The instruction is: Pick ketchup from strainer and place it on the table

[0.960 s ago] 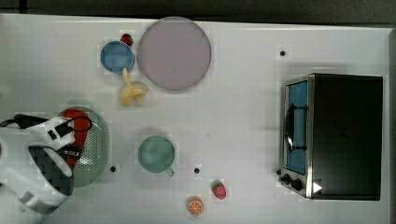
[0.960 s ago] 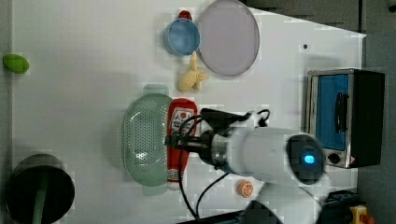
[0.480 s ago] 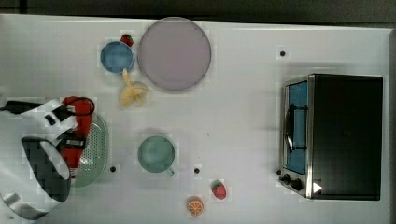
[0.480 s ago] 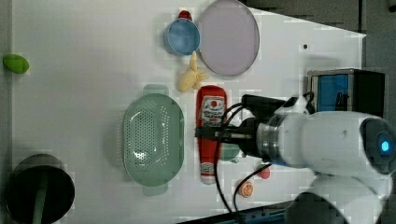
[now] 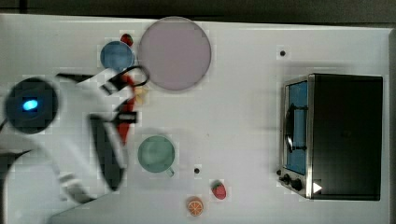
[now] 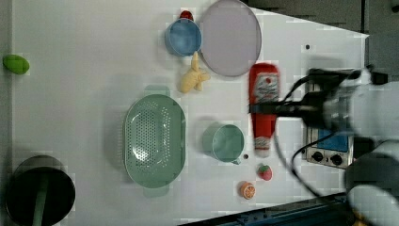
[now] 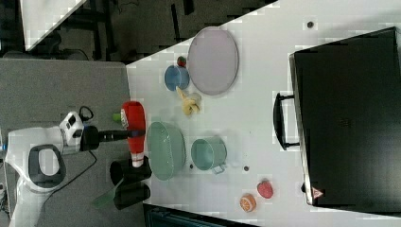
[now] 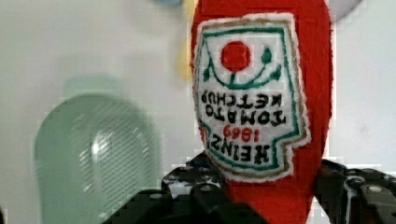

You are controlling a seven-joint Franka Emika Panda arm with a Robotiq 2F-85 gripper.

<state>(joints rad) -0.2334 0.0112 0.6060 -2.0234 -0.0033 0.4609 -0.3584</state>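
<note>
Listing the scene, largest item first. Desk (image 6: 84, 56): flat white top carrying everything below.

Toaster oven (image 5: 343, 135): black box with a blue-lit door, at the top view's right edge, well apart from the rest.

Plate (image 6: 229, 37): round, pale lilac; a blue cup (image 6: 183, 36) sits just beside it and a strawberry (image 6: 186, 14) touches that cup's far rim.

Strainer (image 6: 154, 134): pale green oval basket, perforated bottom bare (nothing lies in it).

Ketchup (image 6: 263, 106): red squeeze bottle with a white label, lifted clear of the strainer and hanging over open desk between it and the green cup (image 6: 224, 142). In the left view its long axis runs top to bottom, broad base toward the plate, white cap toward the picture's lower edge. Below the cap lie a second strawberry (image 6: 265, 172) and an orange slice (image 6: 247, 189).

Hand (image 6: 266, 109): clamped across the bottle's middle, one finger on each side; the wrist view shows the dark fingers (image 8: 205, 186) pressed against the red body under the label.

Banana (image 6: 193, 79): pale yellow, peeled, between blue cup and strainer.

Dark bin (image 6: 40, 190) and a small green item (image 6: 15, 64): at the left view's left edge.
</note>
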